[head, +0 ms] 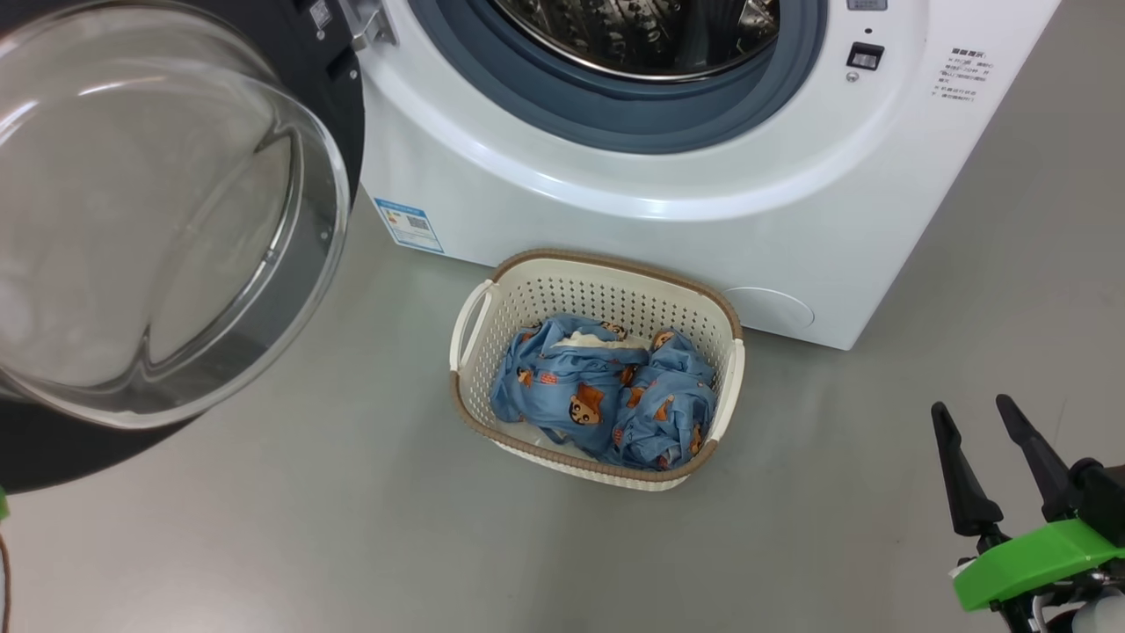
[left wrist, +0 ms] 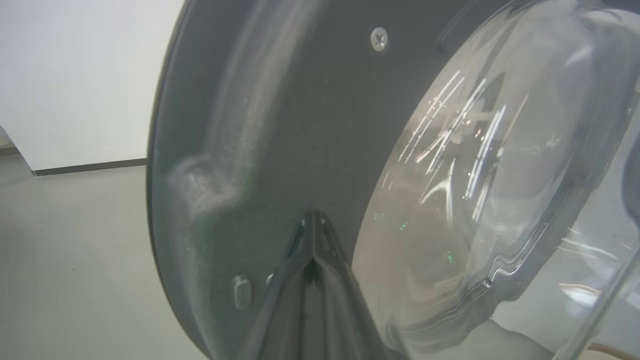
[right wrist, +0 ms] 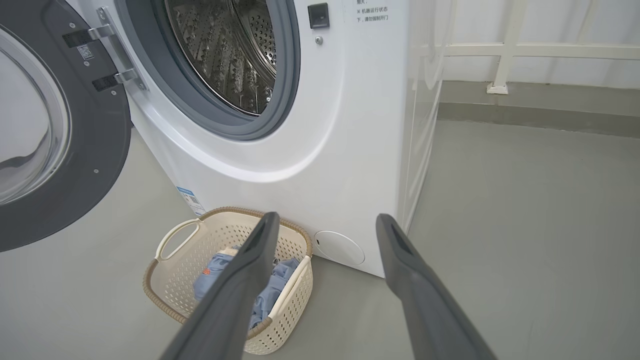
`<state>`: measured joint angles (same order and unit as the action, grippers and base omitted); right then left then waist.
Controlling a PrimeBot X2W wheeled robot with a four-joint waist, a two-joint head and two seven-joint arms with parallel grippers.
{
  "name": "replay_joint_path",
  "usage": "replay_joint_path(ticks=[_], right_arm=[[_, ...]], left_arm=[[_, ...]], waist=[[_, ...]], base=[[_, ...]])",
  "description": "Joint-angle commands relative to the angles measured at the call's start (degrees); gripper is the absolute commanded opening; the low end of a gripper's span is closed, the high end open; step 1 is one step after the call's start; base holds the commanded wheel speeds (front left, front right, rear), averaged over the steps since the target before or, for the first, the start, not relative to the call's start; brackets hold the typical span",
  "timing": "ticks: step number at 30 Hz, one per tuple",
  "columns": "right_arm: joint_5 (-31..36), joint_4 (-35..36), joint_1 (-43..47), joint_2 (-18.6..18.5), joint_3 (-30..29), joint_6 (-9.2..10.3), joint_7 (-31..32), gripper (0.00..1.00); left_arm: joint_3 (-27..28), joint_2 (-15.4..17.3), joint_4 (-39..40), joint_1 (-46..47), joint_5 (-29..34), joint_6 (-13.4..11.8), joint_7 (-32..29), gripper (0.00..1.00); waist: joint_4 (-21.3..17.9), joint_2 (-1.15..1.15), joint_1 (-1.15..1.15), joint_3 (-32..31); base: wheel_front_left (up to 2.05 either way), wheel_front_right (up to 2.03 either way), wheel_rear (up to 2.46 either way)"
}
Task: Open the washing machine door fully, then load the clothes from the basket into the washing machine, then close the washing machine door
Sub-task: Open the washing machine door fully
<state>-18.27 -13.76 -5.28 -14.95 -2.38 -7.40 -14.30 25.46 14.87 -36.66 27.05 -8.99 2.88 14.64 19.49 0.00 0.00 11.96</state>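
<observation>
Perforated rectangular basket (head: 606,299); crumpled clothes (head: 606,396)

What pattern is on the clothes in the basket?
The clothes are light blue with orange-brown cartoon bears, clearest in the head view.

Left end effector (left wrist: 312,222) pinched together, right end effector (head: 971,406) spread apart.

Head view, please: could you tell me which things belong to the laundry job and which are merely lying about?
Job: washing machine door, washing machine, basket, clothes.
Just there: blue label sticker, round white cover, printed notice.
</observation>
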Motion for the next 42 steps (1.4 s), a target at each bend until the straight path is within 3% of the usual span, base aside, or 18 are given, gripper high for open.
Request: replay_joint_path(ticks=[1, 15, 26, 33, 34, 35, 38, 42], right_arm=[[0.22, 1.32, -1.38, -1.18, 1.52, -0.09, -0.7, 1.0], [-0.13, 0.75, -1.57, -1.49, 2.7, -0.09, -0.7, 1.0], [-0.74, 0.64, 0.64, -0.04, 2.5, -0.09, -0.7, 1.0], [-1.09, 0.95, 2.03, 0.73, 2.13, -0.09, -0.7, 1.0], [-1.18, 0.94, 2.2, 0.78, 2.14, -0.09, -0.7, 1.0], [-1.18, 0.94, 2.2, 0.78, 2.14, -0.09, -0.7, 1.0], [-1.34, 1.09, 2.64, 0.95, 2.18, -0.09, -0.7, 1.0], [-1.5, 1.26, 3.07, 1.14, 1.89, -0.09, -0.7, 1.0]], left_arm=[[2.22, 4.33, 0.37, 2.25, 0.66, 0.1, 0.36, 0.0], [4.79, 5.81, -5.44, 4.84, 2.97, 1.85, 0.36, 0.0], [5.25, -0.64, 1.37, -3.52, 1.05, 4.35, 0.36, 0.0], [-0.23, -4.89, 9.6, -12.13, -2.3, 4.58, 0.36, 0.55], [-0.82, -5.1, 10.35, -13.12, -2.75, 4.58, 0.36, 0.66], [-0.82, -5.1, 10.35, -13.12, -2.75, 4.58, 0.36, 0.66], [-3.0, -5.69, 12.68, -15.9, -3.83, 4.59, 0.36, 0.96], [-7.34, -6.21, 16.01, -18.77, -6.09, 4.59, 0.36, 1.0]], waist=[[0.01, 0.0, 0.0, 0.17], [-0.65, 0.0, 0.0, -1.55], [-0.38, 0.0, 0.0, -5.3], [-0.49, 0.0, 0.0, -7.19], [-0.64, 0.0, 0.0, -7.52], [-0.64, 0.0, 0.0, -7.52], [-1.34, 0.0, 0.0, -8.26], [-2.48, 0.0, 0.0, -8.81]], base=[[0.0, 0.0, 0.0], [0.0, 0.0, 0.0], [0.0, 0.0, 0.0], [0.0, 0.0, 0.0], [0.0, 0.0, 0.0], [0.0, 0.0, 0.0], [0.0, 0.0, 0.0], [0.0, 0.0, 0.0]])
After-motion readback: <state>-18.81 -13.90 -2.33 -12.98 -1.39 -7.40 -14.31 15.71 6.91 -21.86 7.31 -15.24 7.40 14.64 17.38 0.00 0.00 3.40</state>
